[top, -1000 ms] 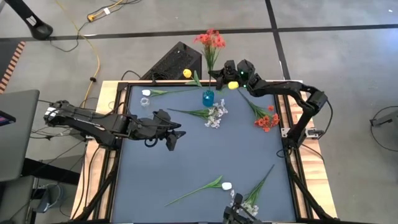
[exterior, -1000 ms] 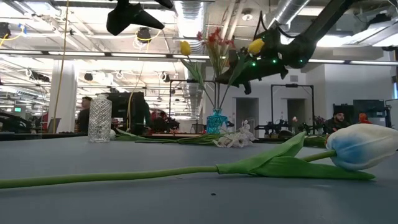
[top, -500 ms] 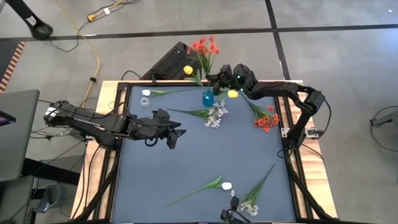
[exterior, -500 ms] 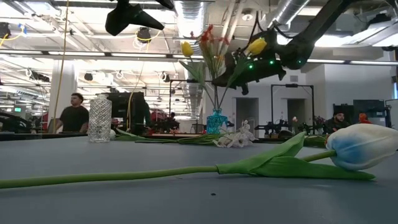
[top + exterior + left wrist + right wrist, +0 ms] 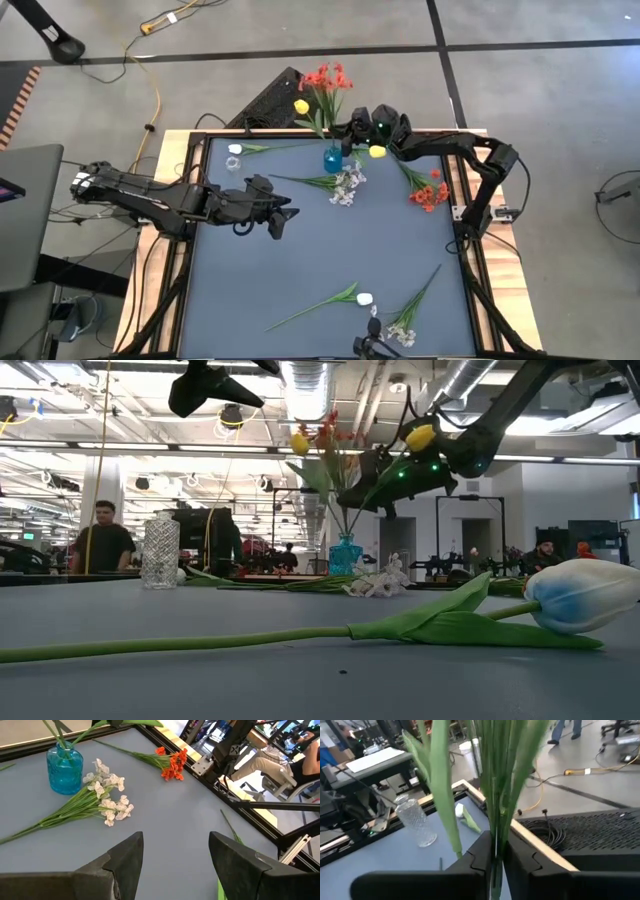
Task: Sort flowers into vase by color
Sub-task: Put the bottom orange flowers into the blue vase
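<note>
A blue glass vase stands near the table's far edge, holding red blossom clusters and a yellow bud. My right gripper is above the vase, shut on the green stems of the red blossoms. Another yellow bud stands above the gripper in the low view. My left gripper is open and empty over the table's left middle. A clear glass vase stands at the far left. My right gripper pinches the red blossoms' green stems between its two fingers, coming level from the table's right, across the stems. The other yellow-bud flower is tilted, its bud up and to the right, its lower part slanting down toward the blue vase. Other stems crowd the fingers.
On the table lie a sprig of whitish blossoms, a red cluster, a white bud by the clear vase, a white bud on a long stem and another whitish sprig at the near edge. A person stands beyond the table.
My right gripper has gone a little toward the near edge with the red blossoms, still shut. The red blossoms have leaned toward the left, and the yellow bud in the blue vase toward the far side. The other yellow bud has shifted toward the near edge.
</note>
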`<control>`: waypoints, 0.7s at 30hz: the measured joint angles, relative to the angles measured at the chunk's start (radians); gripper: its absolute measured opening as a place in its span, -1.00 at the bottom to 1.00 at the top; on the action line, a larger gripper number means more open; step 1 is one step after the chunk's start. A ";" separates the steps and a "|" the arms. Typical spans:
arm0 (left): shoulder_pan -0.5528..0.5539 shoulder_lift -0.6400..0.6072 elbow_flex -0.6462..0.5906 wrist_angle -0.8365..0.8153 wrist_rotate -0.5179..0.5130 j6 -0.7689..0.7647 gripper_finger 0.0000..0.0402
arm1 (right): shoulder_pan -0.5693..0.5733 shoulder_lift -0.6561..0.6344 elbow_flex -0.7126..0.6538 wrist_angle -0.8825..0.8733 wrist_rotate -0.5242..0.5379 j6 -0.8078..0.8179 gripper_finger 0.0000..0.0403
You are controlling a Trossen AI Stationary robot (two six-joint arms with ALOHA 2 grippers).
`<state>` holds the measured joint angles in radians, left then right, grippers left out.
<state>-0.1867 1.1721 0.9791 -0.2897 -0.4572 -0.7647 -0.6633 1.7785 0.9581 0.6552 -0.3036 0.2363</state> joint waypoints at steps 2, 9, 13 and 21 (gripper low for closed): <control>0.000 0.000 0.000 -0.001 0.000 0.000 0.06 | -0.004 -0.014 0.000 -0.019 -0.023 0.000 -0.57; -0.004 0.000 0.000 -0.013 0.003 0.024 0.06 | -0.037 -0.124 0.000 -0.223 -0.036 -0.075 -0.17; -0.004 0.000 0.000 -0.012 0.003 0.055 0.06 | -0.046 -0.182 0.002 -0.348 -0.038 -0.132 0.06; -0.004 0.000 0.000 -0.012 0.008 0.090 0.06 | -0.040 -0.258 0.000 -0.497 -0.033 -0.233 0.24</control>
<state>-0.1909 1.1721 0.9791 -0.3016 -0.4496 -0.6749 -0.7034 1.5205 0.9585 0.1584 -0.3370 0.0029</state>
